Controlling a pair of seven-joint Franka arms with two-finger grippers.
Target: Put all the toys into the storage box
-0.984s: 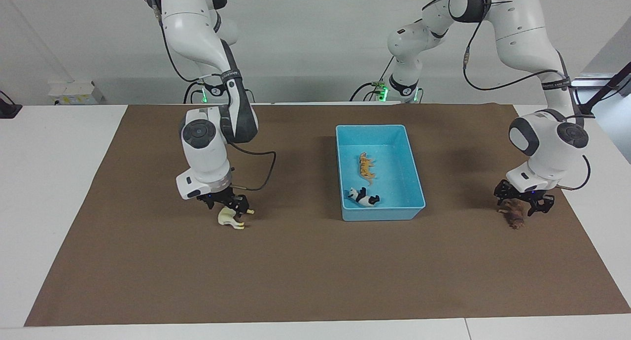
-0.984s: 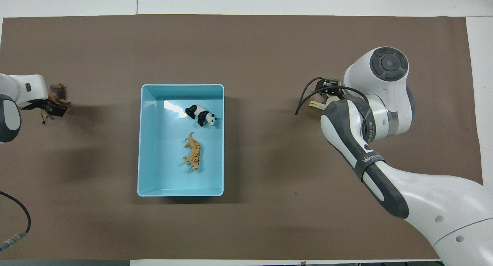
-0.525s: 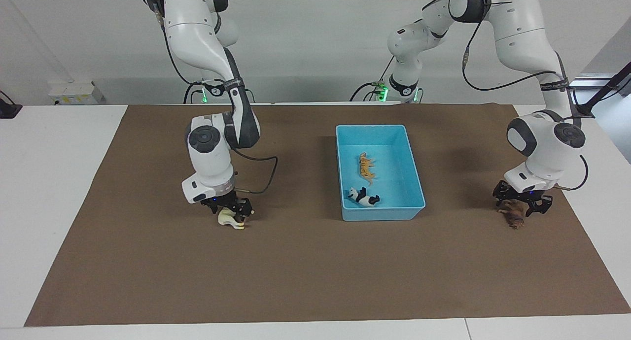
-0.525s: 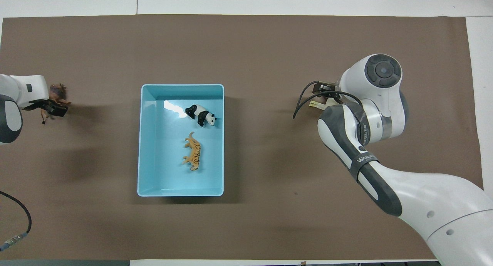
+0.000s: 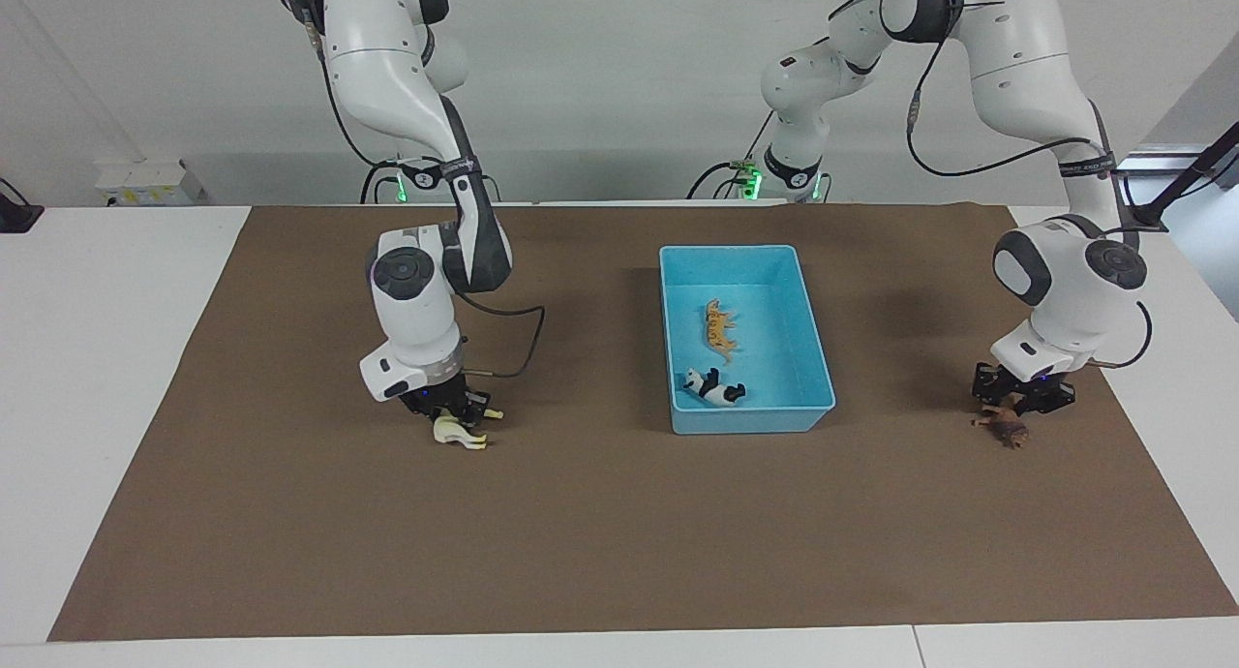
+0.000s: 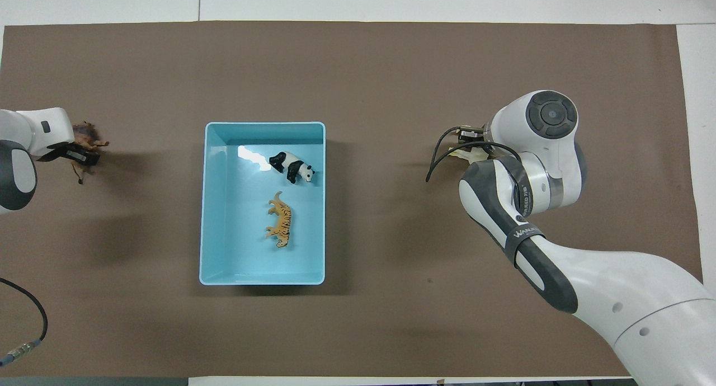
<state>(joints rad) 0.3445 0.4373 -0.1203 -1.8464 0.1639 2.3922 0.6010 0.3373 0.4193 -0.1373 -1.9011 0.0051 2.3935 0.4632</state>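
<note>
The light blue storage box (image 5: pixel 745 420) stands mid-table, and the orange tiger (image 5: pixel 718 329) and the panda (image 5: pixel 711 387) lie in it. My right gripper (image 5: pixel 450 409) is down at the mat toward the right arm's end, shut on the cream-white horse (image 5: pixel 461 433). My left gripper (image 5: pixel 1021 399) is down at the mat toward the left arm's end, shut on the brown lion (image 5: pixel 1009 428). In the overhead view the box (image 6: pixel 263 279), tiger (image 6: pixel 279 227), panda (image 6: pixel 292 166) and lion (image 6: pixel 85 139) show. The right wrist hides most of the horse (image 6: pixel 467 155).
A brown mat (image 5: pixel 619 532) covers the table between white borders. A cable (image 5: pixel 523 344) loops from the right wrist above the mat.
Both grippers have lowered onto their toys and closed. The left fingers narrowed around the lion, which has turned. The right wrist has moved mainly downward, to the horse.
</note>
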